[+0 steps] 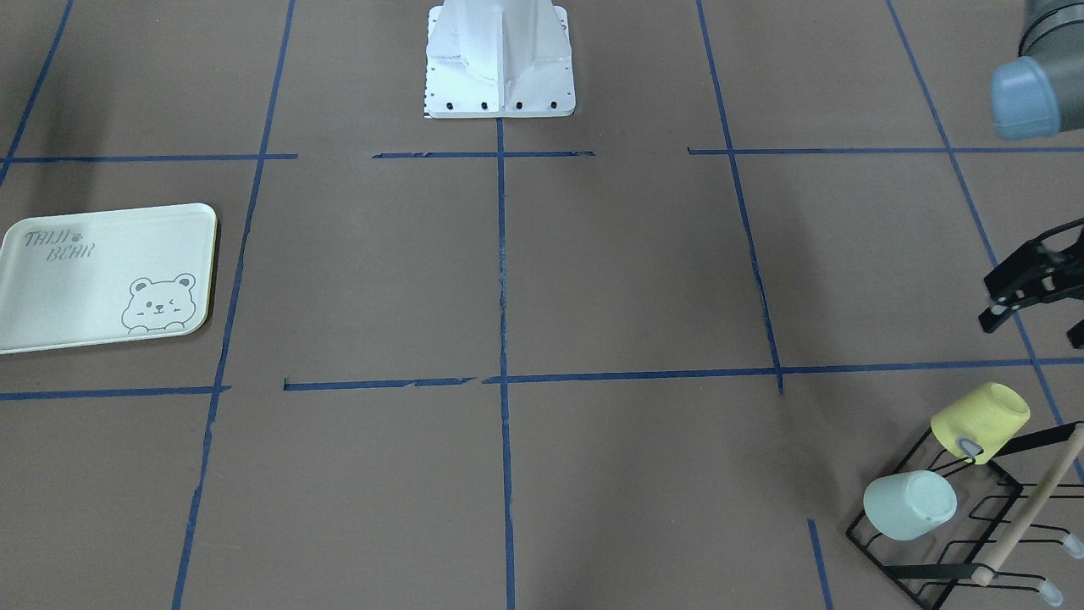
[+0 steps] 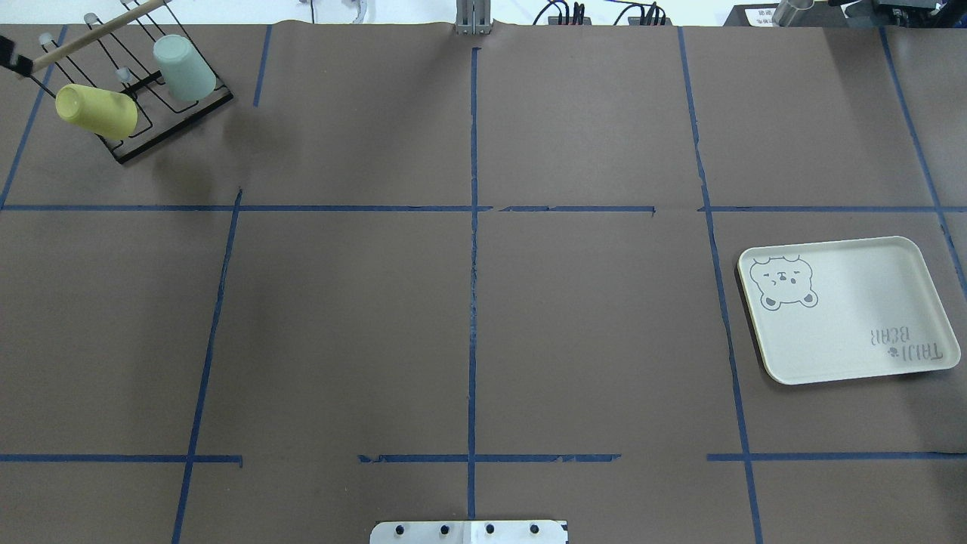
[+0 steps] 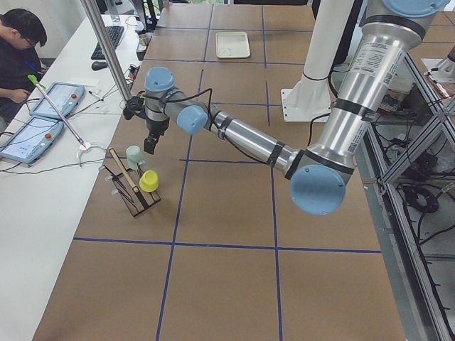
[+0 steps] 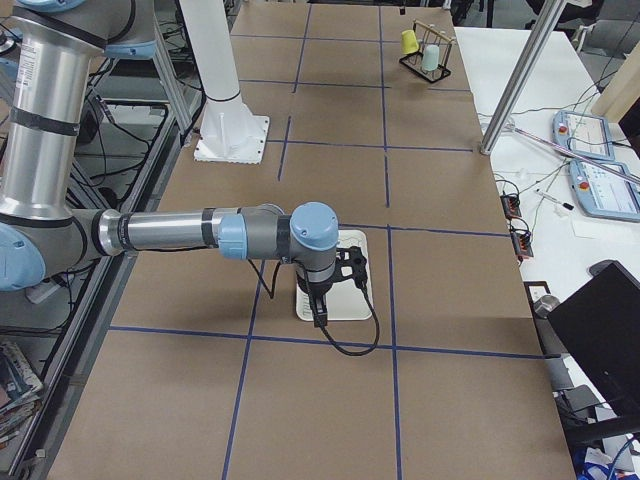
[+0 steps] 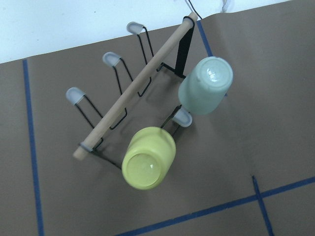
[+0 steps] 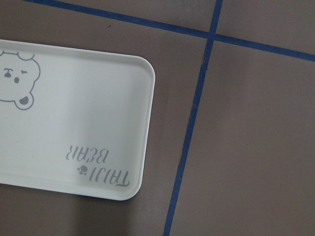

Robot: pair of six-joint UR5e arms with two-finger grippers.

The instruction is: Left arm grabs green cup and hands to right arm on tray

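The pale mint-green cup (image 1: pixel 910 506) hangs mouth-down and tilted on a black wire rack (image 1: pixel 965 569), next to a yellow cup (image 1: pixel 981 421). It also shows in the left wrist view (image 5: pixel 204 86) and the overhead view (image 2: pixel 183 68). My left gripper (image 1: pixel 1033 326) hovers above and short of the rack, open and empty, partly cut off by the frame edge. The cream-green bear tray (image 2: pixel 854 317) lies empty at the table's right side. My right gripper (image 4: pixel 322 310) hangs over the tray (image 6: pixel 74 123); it is open.
The rack has a wooden rod (image 5: pixel 133 88) across its top and several bare capped prongs. The robot's white base (image 1: pixel 500 59) stands at the table's middle edge. Blue tape lines grid the brown table. An operator (image 3: pixel 18 42) sits at a side desk.
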